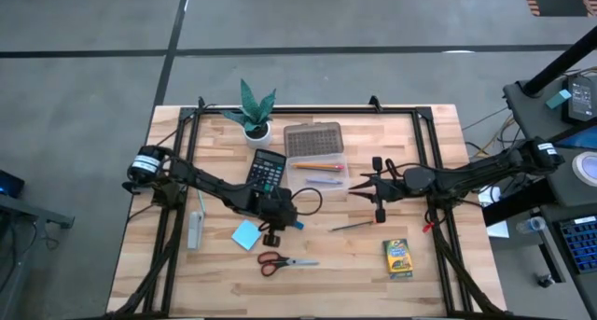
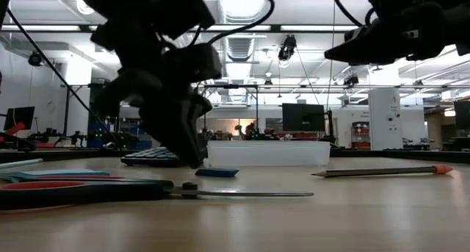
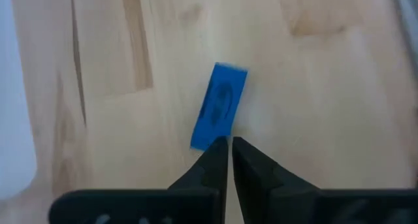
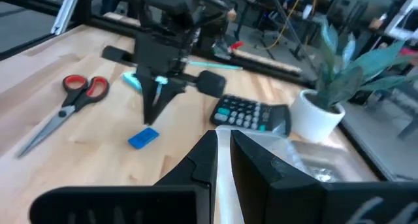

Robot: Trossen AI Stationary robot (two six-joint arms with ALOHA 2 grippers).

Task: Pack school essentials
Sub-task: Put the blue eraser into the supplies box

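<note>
A tiny blue eraser (image 3: 220, 106) lies flat on the wooden table (image 1: 438, 283), left of the middle. My left gripper (image 3: 229, 144) is shut with nothing between its fingers. It slants down, with its tips at one short end of the eraser (image 4: 144, 138). My right gripper (image 4: 223, 140) is shut and empty, held level above the table's right middle near the clear box (image 1: 317, 175). Red-handled scissors (image 1: 284, 261), a light-blue note pad (image 1: 245, 234), a pencil (image 1: 354, 226) and a crayon box (image 1: 399, 257) lie flat on the table. My left gripper has its shut fingertips (image 3: 219, 149) at the eraser's near short end (image 3: 204, 140), coming from above at a slant. I cannot tell whether they touch it. The eraser lies flat on the table.
A calculator (image 1: 267, 170), a potted plant (image 1: 255, 110) and a grey-lidded clear box (image 1: 313, 141) stand toward the far edge. A grey object (image 1: 195, 229) lies at the left. A black frame (image 1: 424, 124) runs round the table.
</note>
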